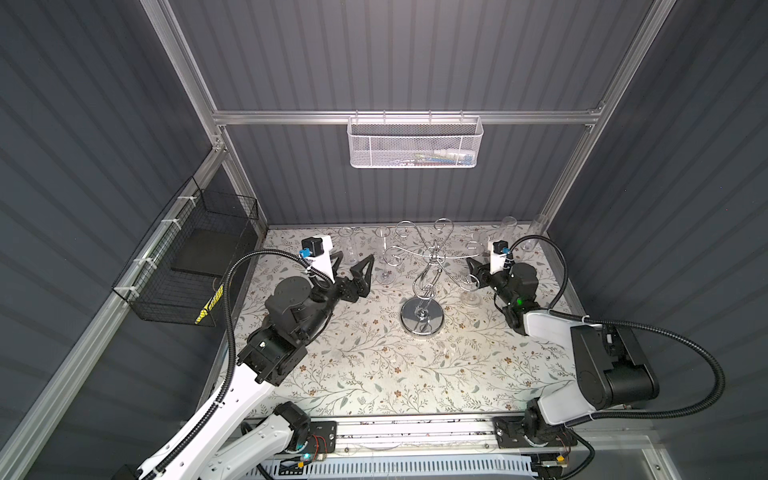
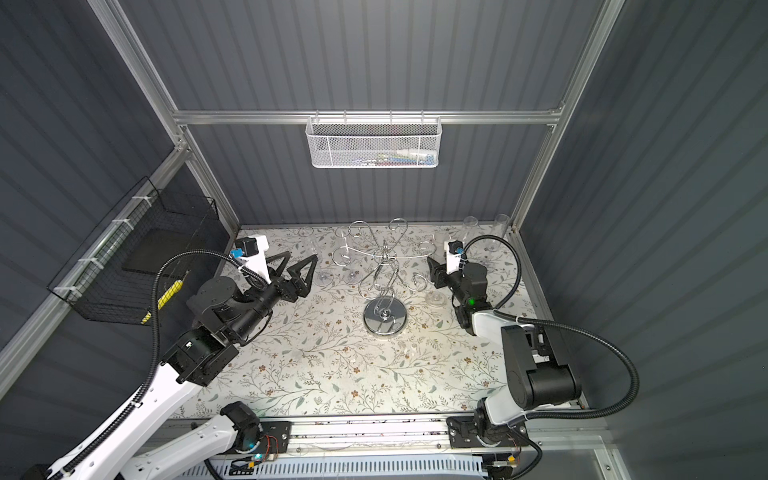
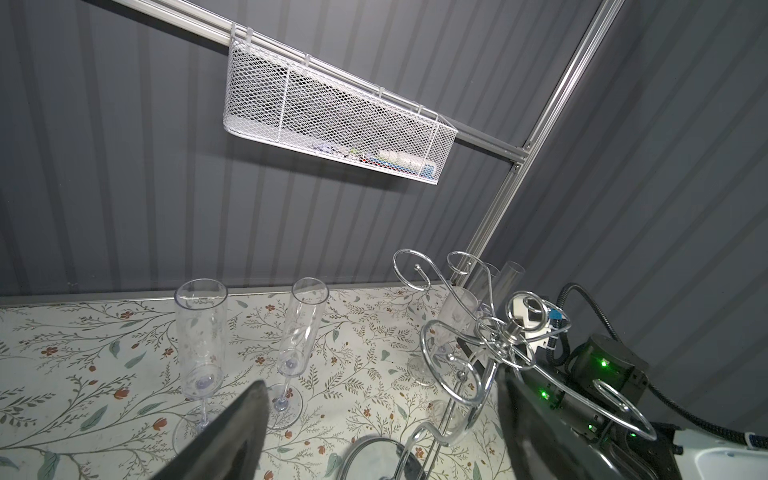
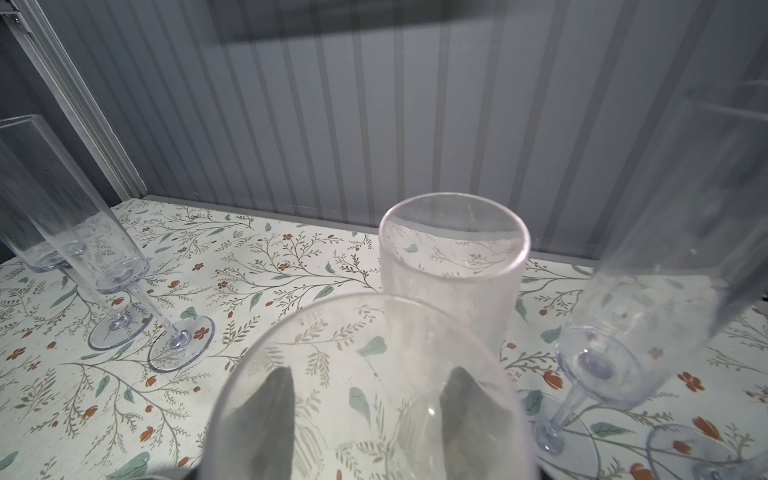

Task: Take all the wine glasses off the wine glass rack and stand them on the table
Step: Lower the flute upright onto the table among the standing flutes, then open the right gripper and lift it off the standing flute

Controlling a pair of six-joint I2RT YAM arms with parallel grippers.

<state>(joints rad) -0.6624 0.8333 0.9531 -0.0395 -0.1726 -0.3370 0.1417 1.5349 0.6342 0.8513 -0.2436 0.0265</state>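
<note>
The right gripper point(image 4: 372, 376) has its fingers point(image 4: 266, 419) about half apart on either side of the wine glass point(image 4: 316, 328), a clear flute that fills the right wrist view so that both fingers show through it; whether they press it or merely flank it I cannot tell. In a top view its foot point(image 1: 471, 297) sits low, near the wine glass rack point(image 1: 419, 320) and apart from the scroll arms, so I judge the glass is off the rack and the step in hand is setting it down. The next move calls for a level foot on the table, a gentle widening of the jaws and a straight retreat, since other flutes point(image 4: 453, 266) crowd close and look easy to tip. The left gripper point(image 1: 354, 258) hangs wide open and empty on the other side of the rack, near two standing flutes point(image 3: 201, 332). The table point(image 1: 374, 374) wears a pale cover printed with leaves and small flowers; dark grey ribbed walls and an aluminium frame enclose it, with a white mesh basket point(image 1: 415, 143) on the back rail and a black wire basket point(image 1: 187, 257) at the left
</note>
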